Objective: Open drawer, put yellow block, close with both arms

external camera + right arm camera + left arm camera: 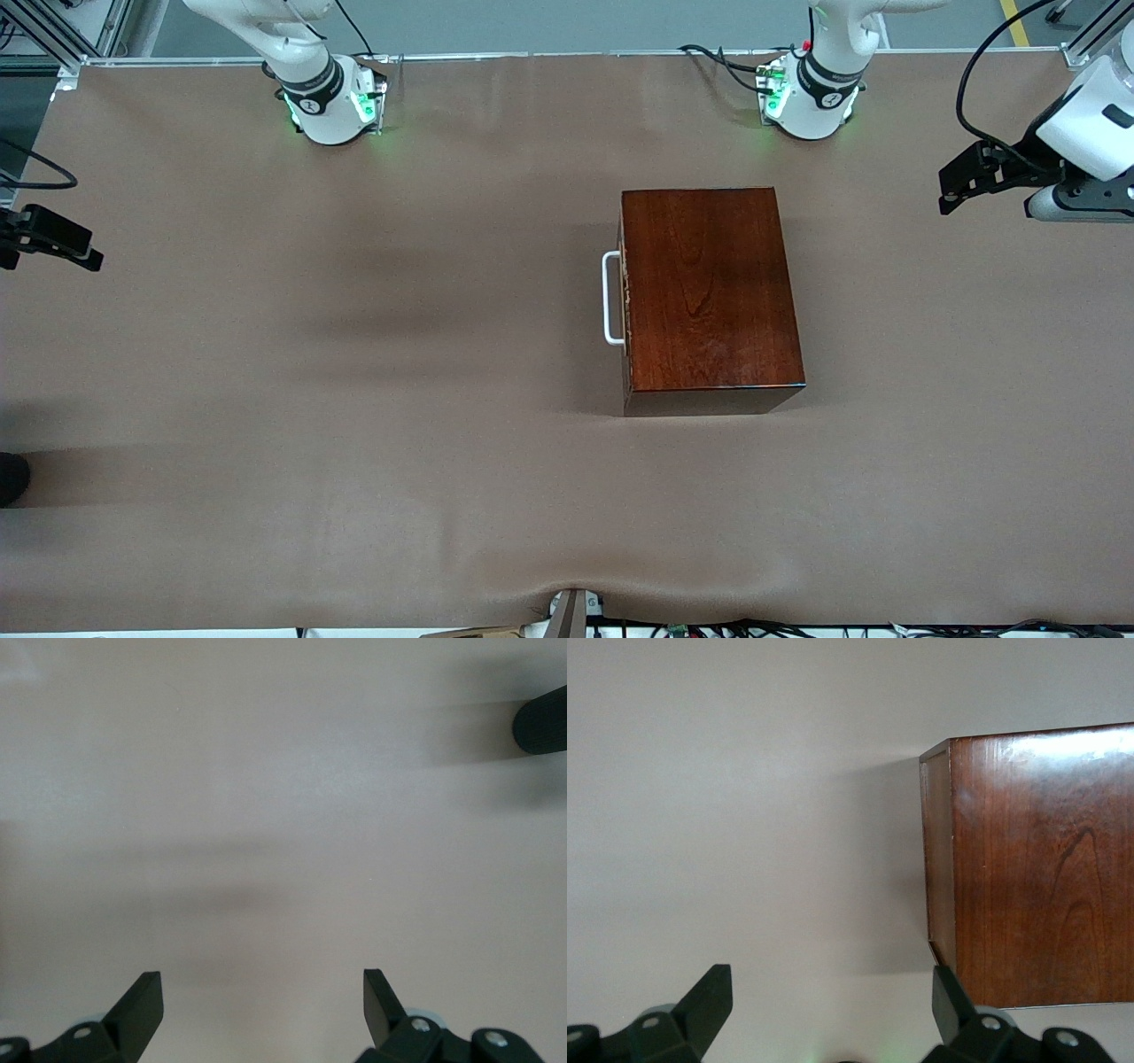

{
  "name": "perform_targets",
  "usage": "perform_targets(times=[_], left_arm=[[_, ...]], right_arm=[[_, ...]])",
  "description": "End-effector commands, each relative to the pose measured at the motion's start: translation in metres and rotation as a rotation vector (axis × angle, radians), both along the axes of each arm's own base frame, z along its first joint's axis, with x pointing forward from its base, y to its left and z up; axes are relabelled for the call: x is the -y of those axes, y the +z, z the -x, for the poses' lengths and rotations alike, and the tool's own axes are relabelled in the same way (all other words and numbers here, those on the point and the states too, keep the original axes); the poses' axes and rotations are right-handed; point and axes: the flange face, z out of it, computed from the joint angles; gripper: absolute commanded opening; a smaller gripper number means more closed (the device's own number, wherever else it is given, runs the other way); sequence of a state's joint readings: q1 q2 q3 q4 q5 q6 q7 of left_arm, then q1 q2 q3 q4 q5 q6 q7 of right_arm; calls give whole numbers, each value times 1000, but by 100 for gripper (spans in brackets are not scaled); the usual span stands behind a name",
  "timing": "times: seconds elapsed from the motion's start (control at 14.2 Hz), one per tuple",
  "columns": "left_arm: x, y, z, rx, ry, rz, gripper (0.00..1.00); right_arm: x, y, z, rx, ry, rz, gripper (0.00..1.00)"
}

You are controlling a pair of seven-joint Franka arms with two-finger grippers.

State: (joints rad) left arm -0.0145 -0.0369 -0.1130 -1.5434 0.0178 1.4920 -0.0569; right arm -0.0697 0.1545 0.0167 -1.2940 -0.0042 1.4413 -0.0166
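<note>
The dark reddish-brown wooden box (pixel 709 292) stands mid-table, toward the left arm's end. Its drawer is shut, and the white loop handle (pixel 611 298) faces the right arm's end. The yellow block is out of view in every frame. My left gripper (pixel 961 182) hangs open and empty over the table at the left arm's end; its wrist view shows it (pixel 830 997) over bare table with the box (pixel 1036 868) beside it. My right gripper (pixel 66 246) hangs open and empty over the right arm's end; its wrist view shows it (pixel 263 997) over bare table.
A brown mat (pixel 354 399) covers the table. A dark rounded object (pixel 11 478) lies at the mat's edge at the right arm's end, and it also shows in the right wrist view (pixel 542 722). Cables (pixel 726 66) run by the left arm's base.
</note>
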Motion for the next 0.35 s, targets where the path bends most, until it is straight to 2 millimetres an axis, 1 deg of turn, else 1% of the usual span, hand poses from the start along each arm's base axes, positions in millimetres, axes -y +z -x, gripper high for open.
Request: perform_targets(times=[0.0,0.14,0.21,0.28], left_arm=[[0,6,0,-3,-2,-8,100],[0,6,0,-3,-4,-8,100],[0,6,0,-3,-2,-8,100],[-1,5,0,-4,0,-8,100]], right_arm=[[-1,8,6,2,2,-12,100],[-7,15,10,14,11,-10,100],[-6,19,12,23,11,-9,100],[-5,19,12,23,10,-2,100]])
